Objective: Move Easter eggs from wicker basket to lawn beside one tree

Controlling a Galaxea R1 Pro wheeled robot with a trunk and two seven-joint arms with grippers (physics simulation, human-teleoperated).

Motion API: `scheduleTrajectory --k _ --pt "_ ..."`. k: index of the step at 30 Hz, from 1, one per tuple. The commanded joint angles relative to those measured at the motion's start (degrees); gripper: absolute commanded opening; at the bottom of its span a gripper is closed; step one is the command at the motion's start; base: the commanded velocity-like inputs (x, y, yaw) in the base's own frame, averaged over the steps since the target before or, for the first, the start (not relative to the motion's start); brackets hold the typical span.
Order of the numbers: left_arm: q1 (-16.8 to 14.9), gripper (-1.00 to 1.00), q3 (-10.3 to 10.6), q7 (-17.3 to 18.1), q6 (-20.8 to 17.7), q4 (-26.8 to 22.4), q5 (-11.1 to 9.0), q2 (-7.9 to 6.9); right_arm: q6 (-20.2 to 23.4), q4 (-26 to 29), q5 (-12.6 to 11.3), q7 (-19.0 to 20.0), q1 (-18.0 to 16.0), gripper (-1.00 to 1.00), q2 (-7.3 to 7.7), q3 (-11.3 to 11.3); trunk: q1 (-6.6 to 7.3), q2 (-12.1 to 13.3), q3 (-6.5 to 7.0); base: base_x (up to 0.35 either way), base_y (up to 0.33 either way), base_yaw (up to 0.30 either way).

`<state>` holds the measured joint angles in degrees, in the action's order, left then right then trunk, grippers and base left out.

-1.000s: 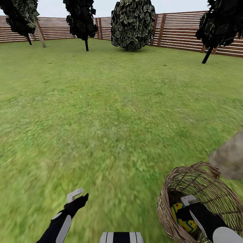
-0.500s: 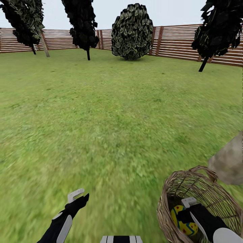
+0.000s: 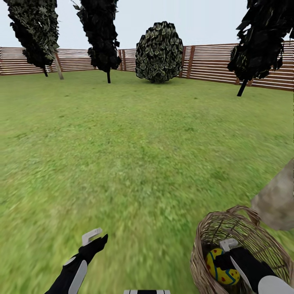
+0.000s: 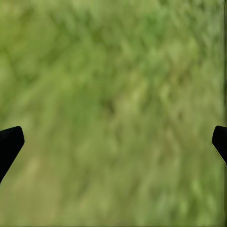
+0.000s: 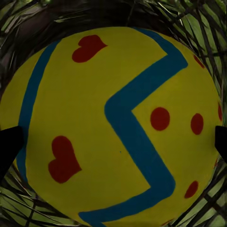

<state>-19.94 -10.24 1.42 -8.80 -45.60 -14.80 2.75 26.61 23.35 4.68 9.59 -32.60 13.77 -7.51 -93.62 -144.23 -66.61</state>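
The wicker basket stands on the lawn at the near right. Inside it lies a yellow Easter egg with red marks and a blue zigzag band. My right gripper reaches down into the basket, right against that egg. In the right wrist view the egg sits between the two spread fingertips, with basket weave behind it; the gripper is open. Any other eggs are hidden. My left gripper hangs open over bare grass at the near left, holding nothing.
A grey-brown tree trunk stands just beyond the basket at the right edge. Far off, dark trees, a thin leaning trunk and a round bush line a wooden slat fence. Open grass lies between.
The camera has tilted up, so the trees and fence sit lower in the picture and more sky shows. Both arms and the egg keep their places relative to one another, while the basket's rim sits lower.
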Motion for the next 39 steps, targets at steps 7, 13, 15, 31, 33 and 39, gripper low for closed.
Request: scheduleTrajectory --k 7,13,15,31,33,39 --pt "-0.01 1.0 -0.22 0.16 -0.43 -0.04 -0.58 0.13 0.29 0.12 0.5 0.35 0.0 -1.0 0.03 -0.13 0.19 0.08 1.51 0.0 0.0 0.0" --pt "-0.01 1.0 -0.2 0.16 -0.43 -0.03 -0.58 0.33 0.29 0.12 0.5 0.35 0.0 -1.0 0.03 -0.13 0.34 0.16 2.84 0.0 0.0 0.0" --pt "-0.01 1.0 -0.04 0.16 -0.43 -0.02 -0.58 0.33 0.29 0.12 0.5 0.35 0.0 -1.0 0.03 -0.13 0.4 0.18 3.28 0.0 0.0 0.0" --pt "-0.01 1.0 1.77 0.15 -0.52 -0.02 -0.67 0.32 0.29 0.12 0.5 0.35 0.0 -1.0 0.03 -0.13 0.81 0.4 6.83 0.0 0.0 0.0" --pt "-0.01 1.0 1.79 0.14 -0.51 -0.02 -0.67 0.32 0.29 0.12 0.5 0.35 0.0 -1.0 0.03 -0.13 0.86 0.42 7.27 0.0 0.0 0.0" --pt "-0.01 1.0 1.8 0.14 -0.52 -0.02 -0.66 0.33 0.29 0.11 0.5 0.35 0.0 -1.0 -0.02 -0.13 1.01 0.5 8.6 0.0 0.0 0.0"
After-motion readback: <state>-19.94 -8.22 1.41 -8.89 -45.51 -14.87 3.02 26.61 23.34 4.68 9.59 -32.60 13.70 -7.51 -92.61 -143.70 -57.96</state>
